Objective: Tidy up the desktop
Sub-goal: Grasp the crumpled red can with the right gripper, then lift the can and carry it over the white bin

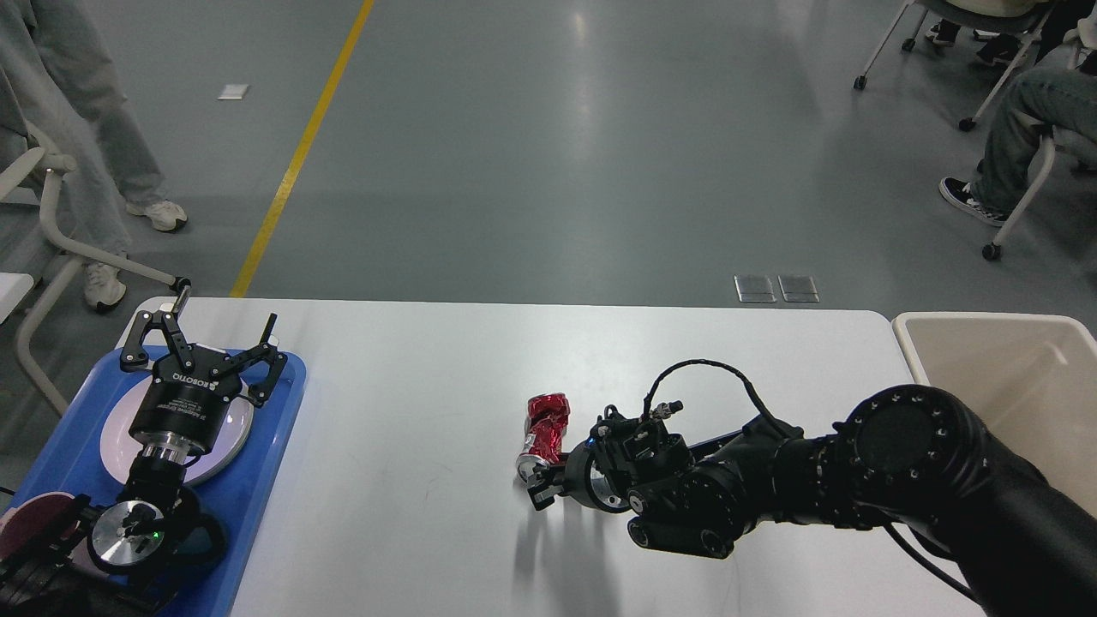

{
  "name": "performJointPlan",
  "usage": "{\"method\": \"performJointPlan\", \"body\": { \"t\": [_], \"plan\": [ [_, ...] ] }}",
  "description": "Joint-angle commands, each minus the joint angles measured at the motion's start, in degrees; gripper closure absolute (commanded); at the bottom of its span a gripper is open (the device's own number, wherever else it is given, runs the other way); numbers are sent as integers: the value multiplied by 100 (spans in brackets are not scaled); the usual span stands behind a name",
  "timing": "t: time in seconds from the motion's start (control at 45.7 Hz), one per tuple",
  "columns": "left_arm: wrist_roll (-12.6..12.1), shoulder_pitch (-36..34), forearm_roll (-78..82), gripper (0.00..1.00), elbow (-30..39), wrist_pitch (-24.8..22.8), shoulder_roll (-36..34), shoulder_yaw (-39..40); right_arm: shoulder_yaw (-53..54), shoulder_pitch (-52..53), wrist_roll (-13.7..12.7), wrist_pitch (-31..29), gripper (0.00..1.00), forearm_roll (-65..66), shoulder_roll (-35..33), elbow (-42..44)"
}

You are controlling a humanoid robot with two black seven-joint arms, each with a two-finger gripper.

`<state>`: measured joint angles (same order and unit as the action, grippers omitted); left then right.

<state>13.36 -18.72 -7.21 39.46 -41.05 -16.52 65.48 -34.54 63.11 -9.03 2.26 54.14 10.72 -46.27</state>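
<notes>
On the white desktop [411,411], mid-table, a crushed red can [545,426] lies with the right gripper [542,492] pinching its near end; that shallow hold might slip during lifting. Left gripper [201,347] hangs spread above the blue tray [257,488]

Matte smooth white desktop [428,411]; crumpled shiny red metal can [544,428]; glossy blue plastic tray [257,480].

Bright, even overhead lighting is filling the scene. The grey floor [583,154] is showing soft streaks of glare far centre. The white desk [411,411] is reflecting a mild sheen. A faint blurred shadow is falling near the right arm's tool [538,487]. Focus is staying sharp; edges are bending slightly.
</notes>
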Motion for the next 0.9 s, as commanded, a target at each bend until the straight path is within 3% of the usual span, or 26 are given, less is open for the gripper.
{"method": "performJointPlan", "body": {
  "t": [0.0,0.044,0.066,0.241,0.459,0.613,0.875],
  "plan": [
    [0,0,0,4,0,0,0,0,8,0,-55,11,87,0,0,-4],
    [0,0,0,4,0,0,0,0,8,-9,-72,2,99,-9,-8,-13],
    [0,0,0,4,0,0,0,0,8,-9,-98,2,100,-9,-8,-22],
    [0,0,0,4,0,0,0,0,17,-35,-423,11,100,-9,-8,-136],
    [0,0,0,4,0,0,0,0,140,0,-564,160,100,-430,-35,-145],
    [0,0,0,4,0,0,0,0,149,315,-565,117,100,-922,-271,-373],
    [0,-8,0,4,0,0,0,0,-202,1625,-538,38,100,-2056,-1168,-1735]
  ]
}}
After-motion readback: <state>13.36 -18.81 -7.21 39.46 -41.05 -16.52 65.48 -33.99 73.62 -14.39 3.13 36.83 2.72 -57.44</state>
